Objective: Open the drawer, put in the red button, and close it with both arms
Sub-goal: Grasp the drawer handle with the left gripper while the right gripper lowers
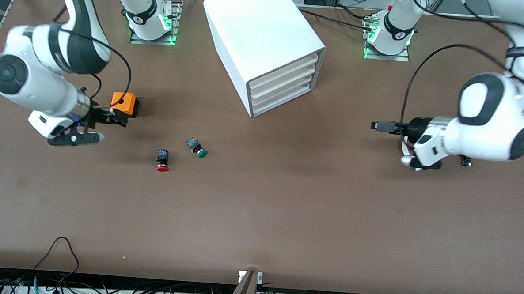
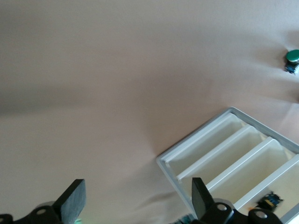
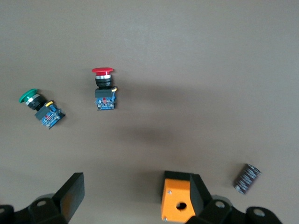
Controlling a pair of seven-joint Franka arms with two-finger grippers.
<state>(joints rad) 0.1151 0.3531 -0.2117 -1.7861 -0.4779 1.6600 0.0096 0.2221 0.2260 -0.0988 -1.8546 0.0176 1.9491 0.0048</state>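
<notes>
The red button (image 1: 163, 160) (image 3: 103, 88) lies on its side on the brown table, nearer the front camera than the orange cube. The white cabinet (image 1: 266, 41) stands at the robots' side of the table with its four drawer fronts (image 1: 282, 84) (image 2: 229, 158) all pushed in. My right gripper (image 1: 115, 116) (image 3: 135, 198) hangs open beside the orange cube, holding nothing. My left gripper (image 1: 380, 125) (image 2: 138, 200) is open and empty above bare table, toward the left arm's end, pointing at the cabinet.
A green-capped button (image 1: 198, 147) (image 3: 39, 106) lies beside the red one, toward the cabinet. The orange cube with a hole (image 1: 123, 103) (image 3: 177, 198) sits just inside one right finger. A small dark cylinder (image 3: 246, 178) lies near the cube.
</notes>
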